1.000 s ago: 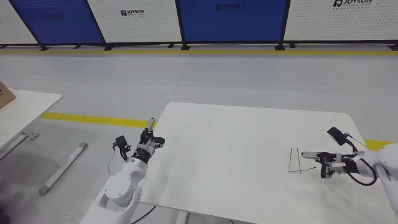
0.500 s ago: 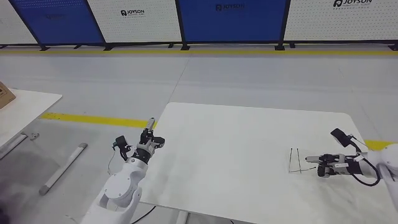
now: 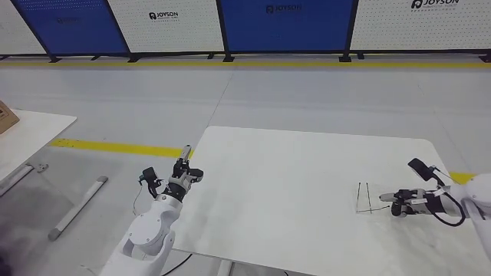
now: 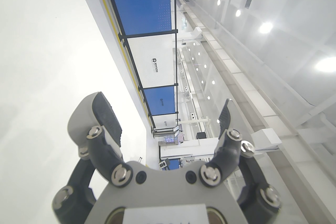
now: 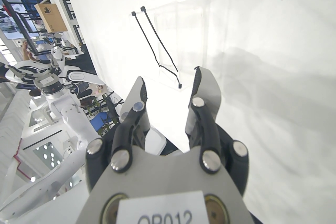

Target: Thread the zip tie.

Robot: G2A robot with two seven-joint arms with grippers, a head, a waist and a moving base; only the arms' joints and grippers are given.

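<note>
The black zip ties (image 3: 367, 195) (image 5: 157, 36) lie flat on the white table (image 3: 291, 169) (image 5: 262, 25), toward its right side. 2 of them run side by side, close together, each with a small square head at the end farther from the right gripper (image 3: 386, 197) (image 5: 170, 74). A curved strand sits by their other ends and stops in another small head just ahead of that gripper's fingertips (whether it is a 3rd tie or the bent tail of 1 of the pair I cannot tell).

The right gripper is low over the table, just to the right of the ties, with its tips pointing at them. Its 2 fingers stand partly apart, with bare table between the pads, and it has hold of nothing.

The left gripper (image 3: 185, 153) (image 4: 164, 100) is at the table's left edge, well apart from the ties, pointing away from the robot. Its fingers are spread wide and nothing is between them.

Beyond the table is a grey floor with a yellow line (image 3: 115, 147) and a row of blue and white pegboard panels (image 3: 284, 8). A 2nd white table (image 3: 31, 134) stands off to the left.
</note>
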